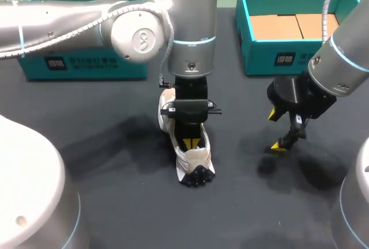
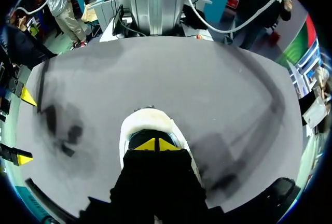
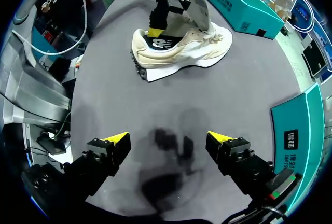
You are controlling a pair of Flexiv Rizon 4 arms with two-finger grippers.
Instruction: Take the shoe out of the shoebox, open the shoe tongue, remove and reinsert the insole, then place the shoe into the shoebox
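Left wrist view, nearest first: left gripper (image 2: 155, 144) down in the mouth of the shoe (image 2: 147, 122), yellow tips pressed together, narrow; cannot tell if pinching anything thin between them. From the right wrist: one yellow tip down on the dark insole (image 3: 158, 43) at the black-treaded end; shoe upright on its sole near the middle of the table (image 1: 115, 162), that end turned to the near edge.

Likely risks from here, as a judgement: pulling up with nothing bracing the shoe, and so lifting or tipping the whole shoe rather than freeing the insole; slipping off a thin insole edge for lack of bite; on reinsertion, folding or bunching the insole against the inner wall, if pushed in askew; dragging the light shoe across the table by a sideways pull.

Right gripper (image 3: 168, 138) spread wide, holding nothing, hovering over bare table toward the right edge, well apart from the shoe; too far off to steady it as placed.

Along the far edge, two teal boxes: left box (image 1: 86, 67), partly hidden behind the left arm (image 1: 69, 21), contents not visible; right box (image 1: 271, 59) open-topped, brown cardboard (image 1: 277, 27) across its floor, no shoe in it; cannot say for certain which box to return the shoe to.
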